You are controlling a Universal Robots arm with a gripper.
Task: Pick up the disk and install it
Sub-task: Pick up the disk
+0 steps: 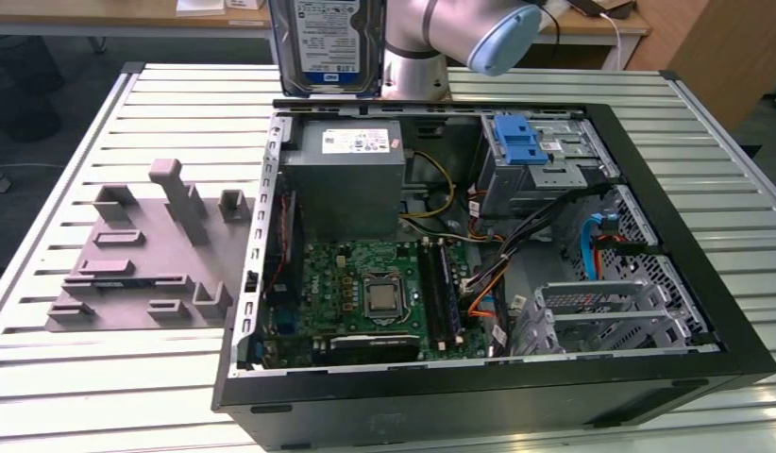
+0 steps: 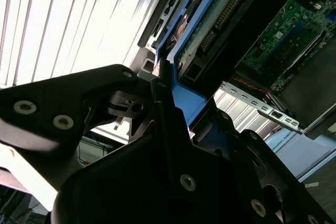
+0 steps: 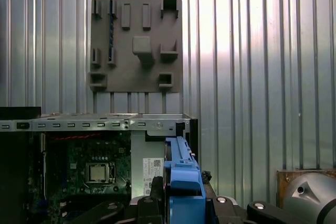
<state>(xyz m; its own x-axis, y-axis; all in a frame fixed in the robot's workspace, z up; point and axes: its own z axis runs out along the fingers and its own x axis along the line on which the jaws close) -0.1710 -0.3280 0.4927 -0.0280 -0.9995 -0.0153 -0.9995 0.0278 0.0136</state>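
The disk (image 1: 323, 42) hangs upright in the air above the far wall of the open computer case (image 1: 640, 311), label facing the exterior camera, beside the arm's grey elbow (image 1: 470, 33). In the second wrist view my gripper (image 2: 173, 111) is shut on the disk's blue carrier bracket (image 2: 191, 103), and the disk's green circuit-board side (image 2: 210, 27) runs away from the black fingers (image 2: 105, 103). In the first wrist view the blue bracket (image 3: 181, 179) stands between the finger bases, gripper (image 3: 184, 205), over the case's edge.
Inside the case lie the grey power-supply box (image 1: 350, 175), the motherboard (image 1: 369, 293), loose cables (image 1: 489, 274) and a metal drive cage with a blue latch (image 1: 530, 142). A grey fixture plate (image 1: 143, 255) with raised blocks sits on the slatted table (image 1: 60, 377) at the exterior view's left.
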